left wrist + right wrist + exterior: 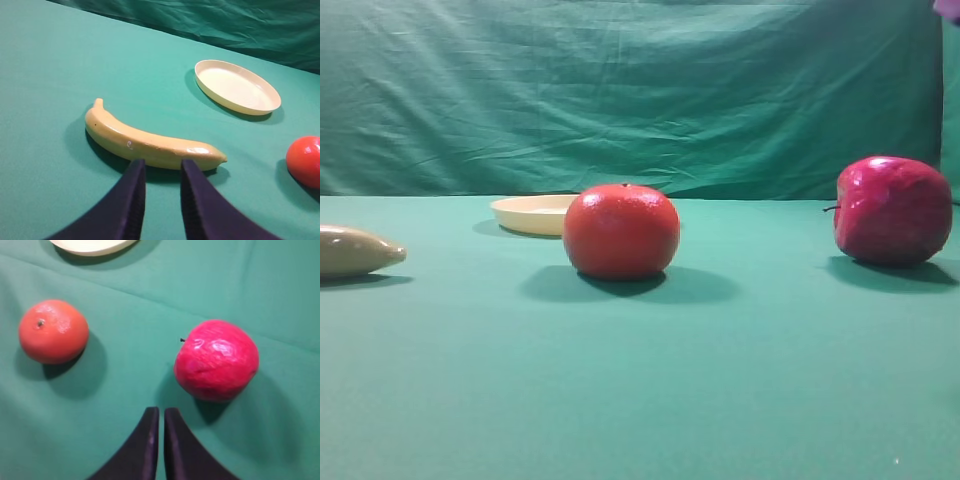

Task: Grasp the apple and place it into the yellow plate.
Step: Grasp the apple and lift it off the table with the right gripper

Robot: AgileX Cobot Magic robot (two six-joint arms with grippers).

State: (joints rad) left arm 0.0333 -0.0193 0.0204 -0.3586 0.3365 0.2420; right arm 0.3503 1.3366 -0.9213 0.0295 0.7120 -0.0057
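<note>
Left wrist alone shows the whole banana (pixel 150 142).

On the green cloth: one apple (pixel 892 210), one orange-red round fruit (pixel 621 231), one banana (pixel 150 142), one yellow plate (pixel 237 86), and two dark grippers overhead.

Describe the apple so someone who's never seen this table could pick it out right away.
On the green table, look to the right side, away from the yellow plate and the banana at the left. The apple sits alone there, right of the orange fruit. It is dark magenta-red, glossy and lumpy, with a thin dark stem, while its neighbour is smooth, round and orange-red.
</note>
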